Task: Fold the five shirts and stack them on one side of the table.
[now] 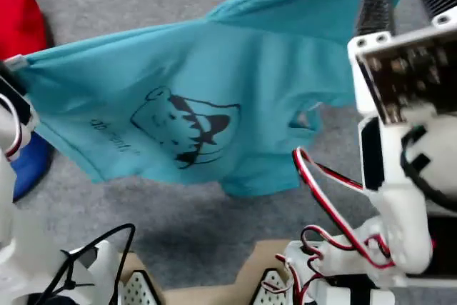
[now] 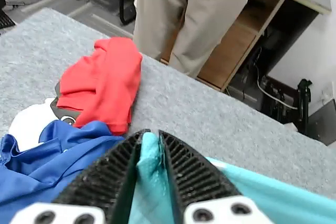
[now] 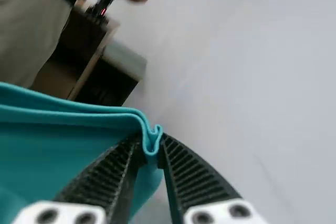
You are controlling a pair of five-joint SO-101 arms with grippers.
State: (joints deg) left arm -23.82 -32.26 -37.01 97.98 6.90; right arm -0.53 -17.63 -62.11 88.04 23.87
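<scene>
- Teal shirt (image 1: 193, 105) with a dark cartoon print hangs stretched in the air above the grey table (image 1: 214, 226), held at two ends.
- Left gripper (image 2: 150, 137) is clamped narrow on one bunched edge of the cloth.
- Right gripper (image 3: 151, 142) pinches the opposite edge the same way.
- Red shirt (image 2: 105, 80), blue shirt (image 2: 47, 156) and white shirt (image 2: 29, 124) lie heaped together on the table, on the left arm's side.

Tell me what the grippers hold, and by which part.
Both hold the teal shirt, which hangs between them: the left gripper pinches the edge at one end, the right gripper a bunched fold at the opposite end.
</scene>
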